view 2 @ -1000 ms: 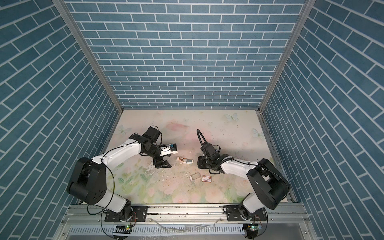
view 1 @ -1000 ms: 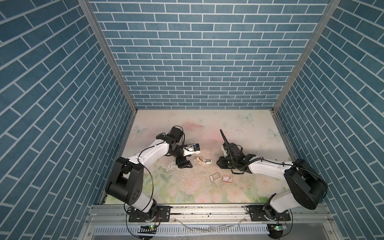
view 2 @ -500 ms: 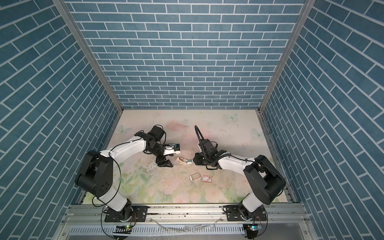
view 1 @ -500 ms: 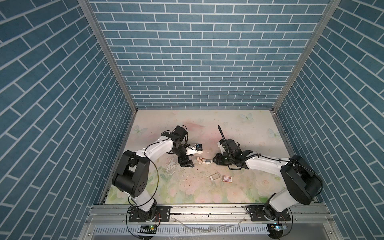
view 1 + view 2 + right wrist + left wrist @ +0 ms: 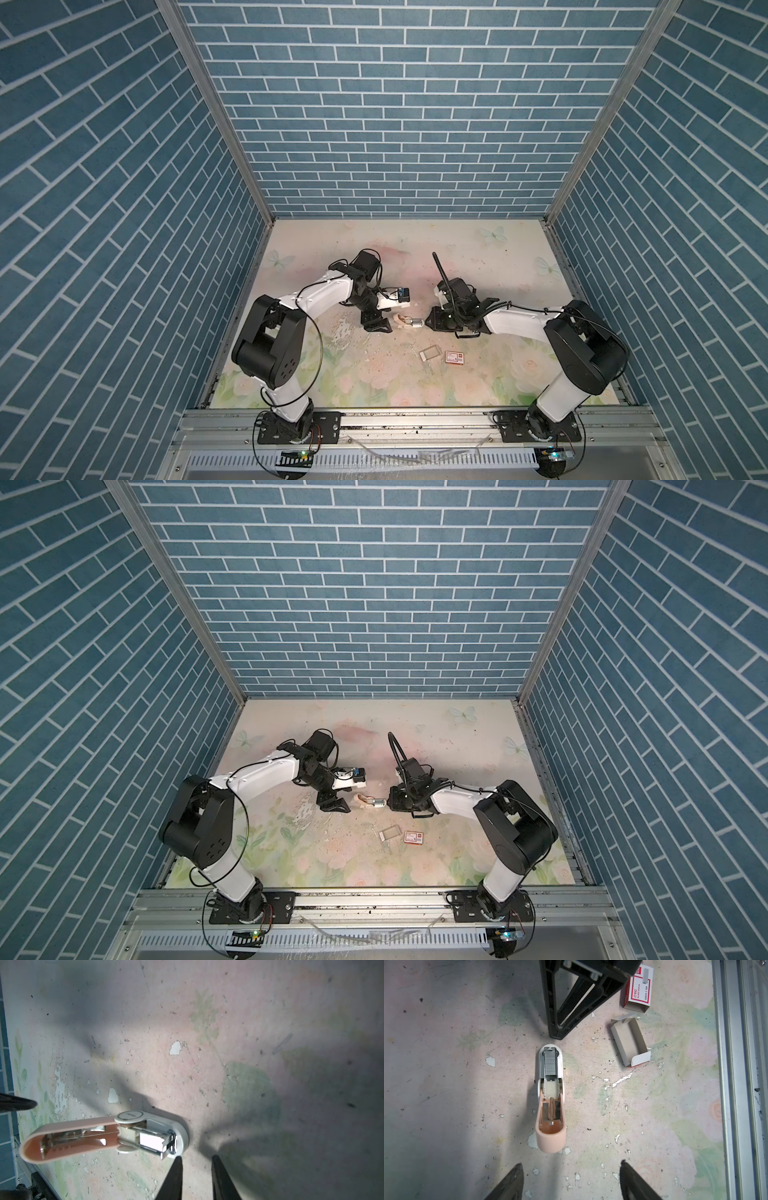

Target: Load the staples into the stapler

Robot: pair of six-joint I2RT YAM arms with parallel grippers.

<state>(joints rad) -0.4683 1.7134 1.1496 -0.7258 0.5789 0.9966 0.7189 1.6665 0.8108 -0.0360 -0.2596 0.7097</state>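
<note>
A pink-and-white stapler (image 5: 550,1097) lies flat on the floral table with its lid swung open. It shows in both top views (image 5: 409,322) (image 5: 370,802). A silvery strip of staples (image 5: 550,1064) sits in its metal channel and gleams in the right wrist view (image 5: 150,1139). My left gripper (image 5: 571,1164) is open and empty, just short of the pink lid end. At the white front end my right gripper (image 5: 197,1158) has a narrow gap with nothing in it. The grey staple tray (image 5: 629,1040) lies empty beside the red-and-white box (image 5: 638,991).
The tray (image 5: 429,354) and box (image 5: 454,357) lie nearer the front than the stapler. An aluminium rail (image 5: 737,1064) runs along the table's front edge. Blue brick walls (image 5: 395,124) close in three sides. The table print is flaked white in spots.
Both grippers have edged in toward the stapler from either side. The left arm's elbow has swung inward and its jaws have narrowed slightly. The stapler has not moved.
</note>
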